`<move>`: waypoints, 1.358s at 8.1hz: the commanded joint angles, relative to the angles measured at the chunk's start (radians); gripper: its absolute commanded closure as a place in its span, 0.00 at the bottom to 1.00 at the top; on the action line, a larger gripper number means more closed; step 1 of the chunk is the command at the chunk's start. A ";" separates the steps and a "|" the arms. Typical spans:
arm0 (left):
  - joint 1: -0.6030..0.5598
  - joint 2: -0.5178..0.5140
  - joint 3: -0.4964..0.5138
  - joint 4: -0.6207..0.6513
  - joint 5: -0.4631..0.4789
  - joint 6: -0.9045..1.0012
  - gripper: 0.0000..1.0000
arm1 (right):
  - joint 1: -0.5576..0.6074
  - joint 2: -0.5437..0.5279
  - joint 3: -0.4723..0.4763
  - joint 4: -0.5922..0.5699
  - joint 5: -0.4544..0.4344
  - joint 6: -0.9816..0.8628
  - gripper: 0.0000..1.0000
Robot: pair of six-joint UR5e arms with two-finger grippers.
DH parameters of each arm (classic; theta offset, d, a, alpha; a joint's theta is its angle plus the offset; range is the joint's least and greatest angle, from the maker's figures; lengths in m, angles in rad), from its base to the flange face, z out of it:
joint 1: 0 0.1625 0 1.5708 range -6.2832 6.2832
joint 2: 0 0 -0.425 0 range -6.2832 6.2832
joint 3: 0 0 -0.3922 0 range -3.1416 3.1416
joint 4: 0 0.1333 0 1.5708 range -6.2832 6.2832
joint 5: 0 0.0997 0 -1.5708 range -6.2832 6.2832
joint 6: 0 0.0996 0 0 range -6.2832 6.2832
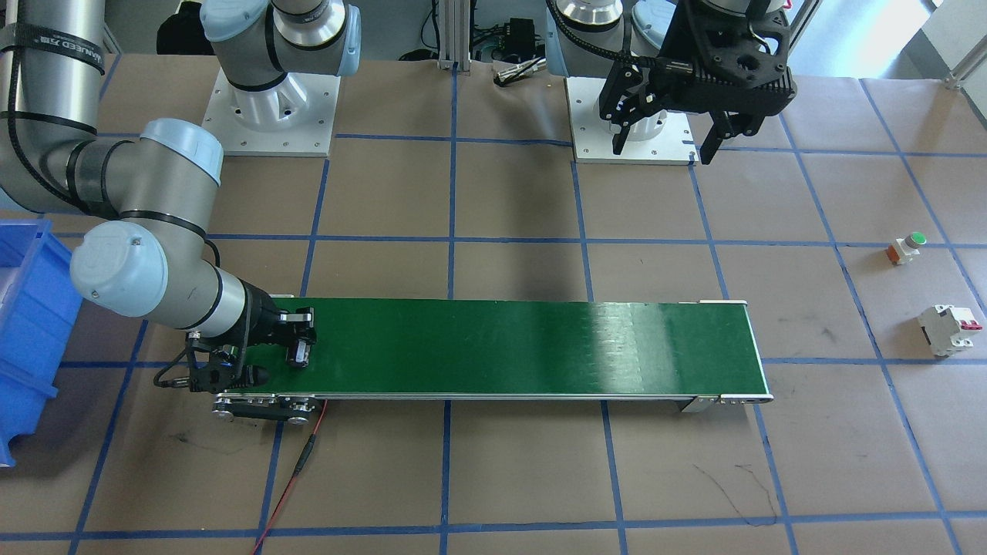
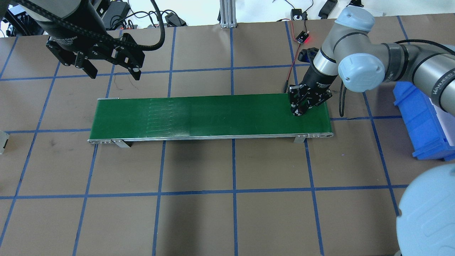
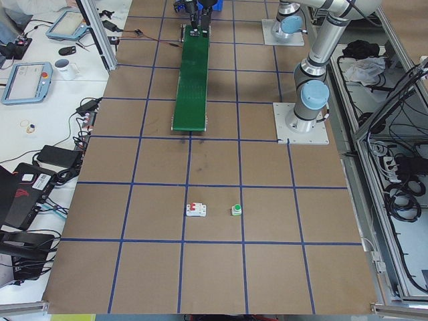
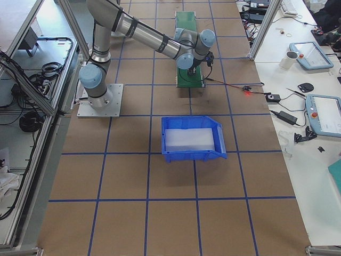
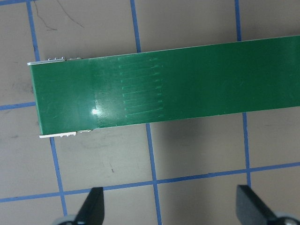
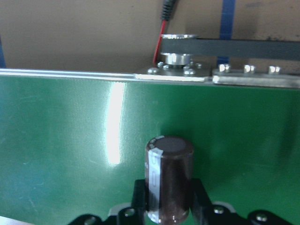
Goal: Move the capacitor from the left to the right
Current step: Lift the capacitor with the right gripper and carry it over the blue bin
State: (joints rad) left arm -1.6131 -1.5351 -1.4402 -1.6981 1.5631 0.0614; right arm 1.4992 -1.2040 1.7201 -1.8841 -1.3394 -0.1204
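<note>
The right gripper (image 6: 168, 206) held one capacitor (image 6: 169, 177), a small dark brown can with a grey top. Its fingers (image 6: 138, 197) pressed on both sides of the can. It was low over the right end of the long green belt (image 2: 213, 115), on the far side, and whether the can touched the belt could not be told. Pale marks ran down the can's side, but they were too small to read.

The left gripper (image 2: 112, 73) hung high above the table, past the far side of the belt's left end. Its two fingers were spread wide and held nothing. White writing on its black body seemed to end in the word "Gripper".

The right arm (image 2: 423, 67) had a black band with pale letters that could not be read for sure.

There was one blue bin (image 4: 192, 137) to the right of the belt. One white breaker (image 1: 950, 329) with red tabs and one green button (image 1: 907, 247) sat far off to the left, near each other.
</note>
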 commanded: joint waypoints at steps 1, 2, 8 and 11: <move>0.001 0.000 0.000 0.000 0.000 0.000 0.00 | -0.034 -0.015 -0.028 0.010 -0.093 -0.005 1.00; -0.001 0.001 0.001 0.000 0.000 0.000 0.00 | -0.037 -0.043 -0.063 0.048 -0.115 -0.005 1.00; 0.001 0.001 0.001 0.000 0.000 0.000 0.00 | -0.381 -0.200 -0.100 0.117 -0.303 -0.514 1.00; 0.001 0.001 0.001 0.000 -0.002 0.000 0.00 | -0.586 -0.186 -0.100 0.102 -0.311 -0.708 1.00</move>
State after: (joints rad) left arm -1.6122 -1.5342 -1.4389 -1.6981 1.5624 0.0619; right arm 1.0250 -1.3998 1.6200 -1.7733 -1.6458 -0.7379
